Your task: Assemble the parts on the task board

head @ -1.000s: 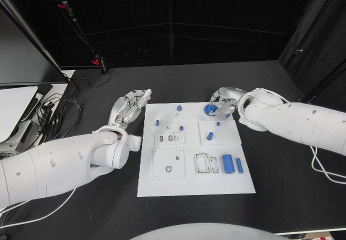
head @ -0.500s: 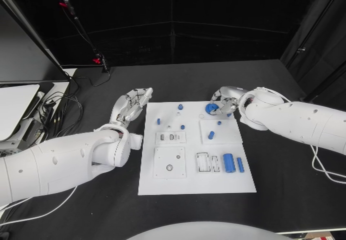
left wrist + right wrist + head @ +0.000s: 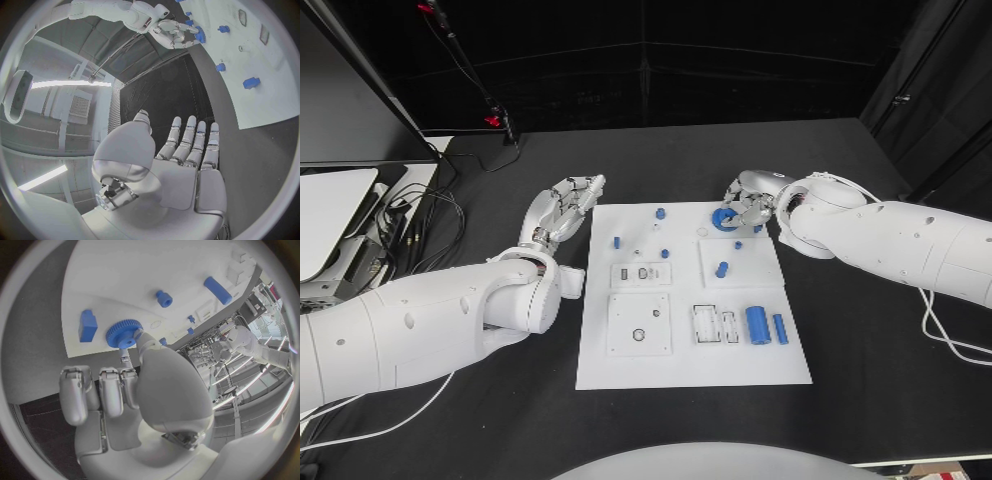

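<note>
gear contact: you're seeing the right hand [image 3: 750, 208] crowding the blue gear [image 3: 724, 217] in the head view, and whether the fingers are actually gripping it is staying too small to tell.
gear underside: the thumb [image 3: 145, 343] is covering part of the gear's rim in the right wrist view.
small pegs: the tiny blue parts [image 3: 659, 215] on the task board [image 3: 689, 370] are reading as more than dots; their shapes are resolving in the wrist views.
left palm: the left hand [image 3: 564, 212] is open, and you're seeing its inner side in the left wrist view.
</note>
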